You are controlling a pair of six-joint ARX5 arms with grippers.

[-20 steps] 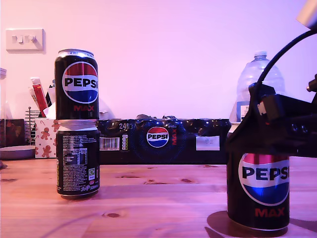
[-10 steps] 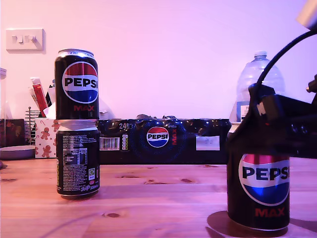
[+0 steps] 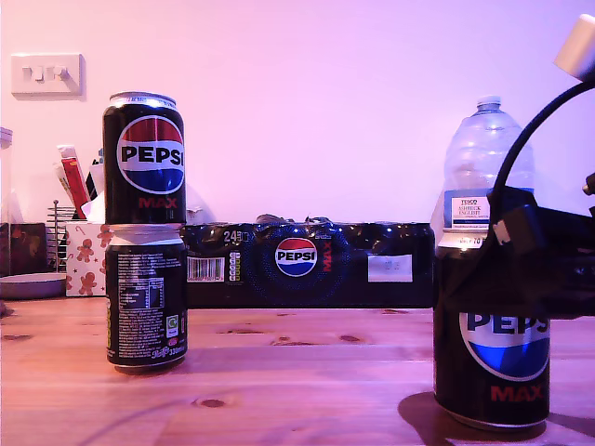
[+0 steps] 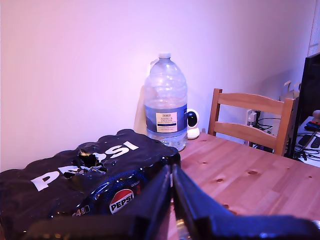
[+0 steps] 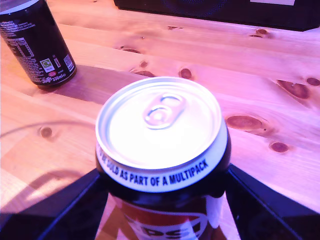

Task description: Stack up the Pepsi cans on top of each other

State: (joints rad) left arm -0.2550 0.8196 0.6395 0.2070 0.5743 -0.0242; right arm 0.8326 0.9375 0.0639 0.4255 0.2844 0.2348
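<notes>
Currently, exterior view: two Pepsi cans already stacked on the tabletop; the third can stands well to that stack's right in this view, clasped just under its rim so it can be lifted level

First wrist view: my first gripper, fingers pressed together, idle above the multipack

Second wrist view: my second gripper, fingers pinching the third can's shoulder, which looks seated on the wood

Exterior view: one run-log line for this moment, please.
stack: two Pepsi cans | second gripper: around third can, on table | first gripper: shut, empty
</notes>
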